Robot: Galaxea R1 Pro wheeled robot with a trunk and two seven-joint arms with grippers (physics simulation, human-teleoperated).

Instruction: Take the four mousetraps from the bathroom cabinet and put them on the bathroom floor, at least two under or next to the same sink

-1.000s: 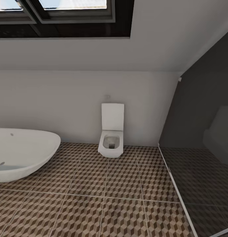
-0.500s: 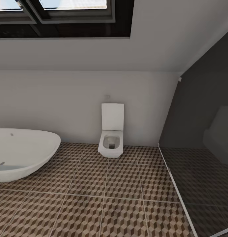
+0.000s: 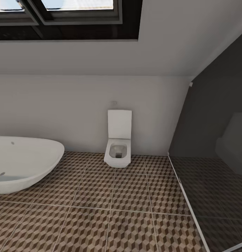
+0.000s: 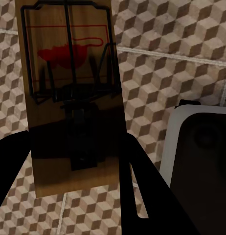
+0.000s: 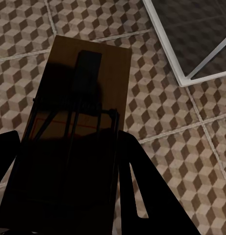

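Bathroom, two mousetraps carried, one per pincer.

Left pincer: closed on a tan mousetrap, red spot and wire frame facing the camera, held over the cube-patterned bathroom floor. Right pincer: closed on a second mousetrap, wire side up, above the same tiles; a white frame edge lies at 1 o'clock. Head view: white bathtub at 9 o'clock, square toilet at centre, skylight at 11 o'clock.

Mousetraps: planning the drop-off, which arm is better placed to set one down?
Neither clearly: the left gripper and the right gripper each hold a mousetrap above the bathroom floor.
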